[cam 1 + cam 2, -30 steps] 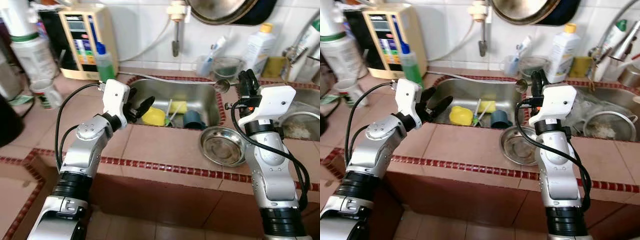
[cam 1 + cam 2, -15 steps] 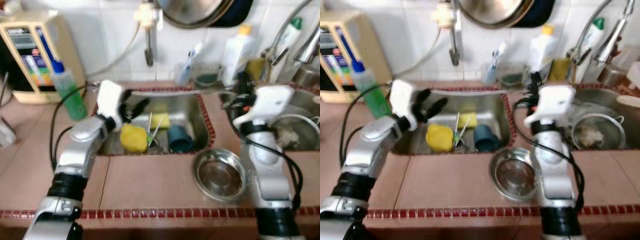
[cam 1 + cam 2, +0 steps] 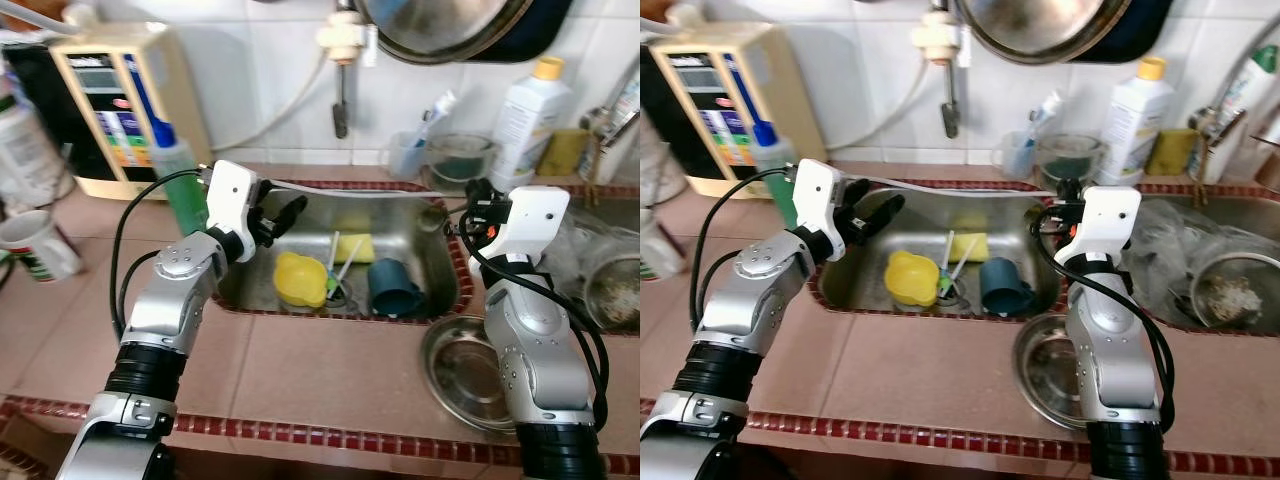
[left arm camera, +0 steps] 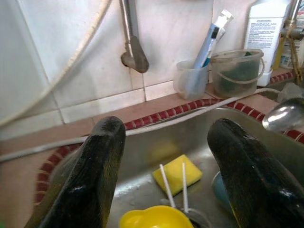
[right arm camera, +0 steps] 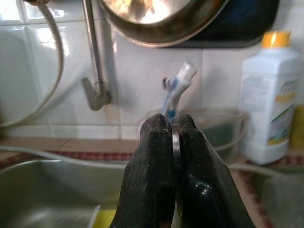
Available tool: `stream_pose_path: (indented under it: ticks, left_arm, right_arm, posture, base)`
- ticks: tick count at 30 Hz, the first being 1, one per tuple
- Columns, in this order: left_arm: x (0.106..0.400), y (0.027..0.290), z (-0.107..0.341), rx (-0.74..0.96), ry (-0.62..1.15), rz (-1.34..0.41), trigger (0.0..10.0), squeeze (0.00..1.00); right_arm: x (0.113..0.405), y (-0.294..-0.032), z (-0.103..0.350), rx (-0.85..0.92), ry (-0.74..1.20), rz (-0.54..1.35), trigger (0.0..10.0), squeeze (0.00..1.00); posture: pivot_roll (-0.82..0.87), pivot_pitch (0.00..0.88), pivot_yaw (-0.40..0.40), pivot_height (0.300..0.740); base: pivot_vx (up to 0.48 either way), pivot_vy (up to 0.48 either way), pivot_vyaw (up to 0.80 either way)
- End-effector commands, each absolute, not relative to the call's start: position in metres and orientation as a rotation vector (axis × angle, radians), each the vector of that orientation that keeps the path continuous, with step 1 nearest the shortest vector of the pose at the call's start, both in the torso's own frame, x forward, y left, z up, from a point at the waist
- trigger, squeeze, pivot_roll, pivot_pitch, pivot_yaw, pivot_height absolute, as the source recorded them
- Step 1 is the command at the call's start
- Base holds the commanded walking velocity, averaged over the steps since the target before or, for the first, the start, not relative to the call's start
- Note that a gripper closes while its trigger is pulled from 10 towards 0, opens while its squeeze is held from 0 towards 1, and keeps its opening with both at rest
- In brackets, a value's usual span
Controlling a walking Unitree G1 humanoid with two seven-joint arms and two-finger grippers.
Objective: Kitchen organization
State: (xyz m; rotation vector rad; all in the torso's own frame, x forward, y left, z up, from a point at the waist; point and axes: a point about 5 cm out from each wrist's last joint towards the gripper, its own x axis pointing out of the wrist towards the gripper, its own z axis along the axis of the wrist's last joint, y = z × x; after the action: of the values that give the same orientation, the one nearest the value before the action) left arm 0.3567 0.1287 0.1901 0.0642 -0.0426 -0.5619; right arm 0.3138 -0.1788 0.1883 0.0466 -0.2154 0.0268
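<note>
My left gripper (image 3: 280, 214) is open and hangs over the left rim of the steel sink (image 3: 440, 262) with nothing between its fingers (image 4: 102, 156). In the sink lie a yellow cup (image 3: 298, 278), a yellow sponge (image 3: 356, 246), a teal cup (image 3: 393, 290) and two thin sticks (image 4: 164, 178). My right gripper (image 3: 477, 196) is at the sink's right back corner, shut on a thin metal spoon handle (image 5: 175, 142). The spoon bowl (image 4: 285, 116) points over the sink. A steel bowl (image 3: 468, 372) sits on the tiled counter below my right arm.
A green soap bottle (image 3: 180, 192) and a water purifier (image 3: 108, 110) stand at the back left, with a white mug (image 3: 30, 258) nearby. Behind the sink are a tap (image 3: 340, 100), a toothpaste cup (image 3: 410, 155), a plastic tub (image 3: 460, 158) and a white bottle (image 3: 530, 112). A second basin holds a strainer (image 3: 610, 288).
The whole picture has shifted, so the camera has moved. Both arms keep about the same posture: the left gripper open by the sink, the right shut on the spoon.
</note>
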Motion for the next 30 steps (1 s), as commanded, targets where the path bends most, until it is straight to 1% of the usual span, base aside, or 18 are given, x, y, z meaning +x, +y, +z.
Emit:
stream_pose_path:
  ticks: [1, 3, 4, 10, 17, 23, 25, 30]
  left_arm:
    - [0.354, 0.123, 0.196, 0.12, -0.057, -0.602, 10.0, 0.0]
    - [0.353, 0.121, 0.196, 0.132, -0.054, -0.614, 10.0, 0.0]
    - [0.35, 0.117, 0.196, 0.128, -0.041, -0.647, 10.0, 0.0]
    - [0.334, 0.102, 0.192, 0.153, 0.014, -0.79, 10.0, 0.0]
    - [0.323, 0.096, 0.188, 0.149, 0.064, -0.834, 10.0, 0.0]
    - [0.319, 0.091, 0.188, 0.129, 0.101, -0.839, 10.0, 0.0]
    - [0.318, 0.09, 0.187, 0.124, 0.117, -0.835, 10.0, 0.0]
    - [0.317, 0.086, 0.185, 0.109, 0.135, -0.815, 10.0, 0.0]
  right_arm:
    - [0.31, -0.184, 0.197, 0.075, -0.226, 0.066, 10.0, 0.0]
    - [0.309, -0.184, 0.198, 0.081, -0.229, 0.079, 10.0, 0.0]
    - [0.309, -0.185, 0.196, 0.098, -0.199, 0.097, 10.0, 0.0]
    - [0.311, -0.193, 0.198, 0.127, -0.151, 0.103, 10.0, 0.0]
    - [0.32, -0.196, 0.194, 0.157, -0.062, 0.162, 10.0, 0.0]
    - [0.335, -0.188, 0.192, 0.302, -0.012, 0.257, 10.0, 0.0]
    - [0.339, -0.183, 0.195, 0.37, -0.012, 0.304, 10.0, 0.0]
    - [0.346, -0.177, 0.199, 0.461, -0.013, 0.362, 10.0, 0.0]
  posture:
    - [-0.22, 0.026, 0.066, 0.74]
    - [-0.22, 0.026, 0.066, 0.74]
    - [-0.22, 0.039, 0.069, 0.74]
    - [-0.22, 0.09, 0.073, 0.74]
    - [-0.21, 0.141, 0.064, 0.74]
    - [-0.2, 0.149, 0.058, 0.74]
    - [-0.19, 0.144, 0.055, 0.74]
    - [-0.19, 0.123, 0.048, 0.74]
  base:
    - [0.0, 0.0, 0.0]
    - [0.0, 0.0, 0.0]
    - [0.0, 0.0, 0.0]
    - [0.0, 0.0, 0.0]
    - [0.0, 0.0, 0.0]
    - [0.0, 0.0, 0.0]
    - [0.0, 0.0, 0.0]
    - [0.0, 0.0, 0.0]
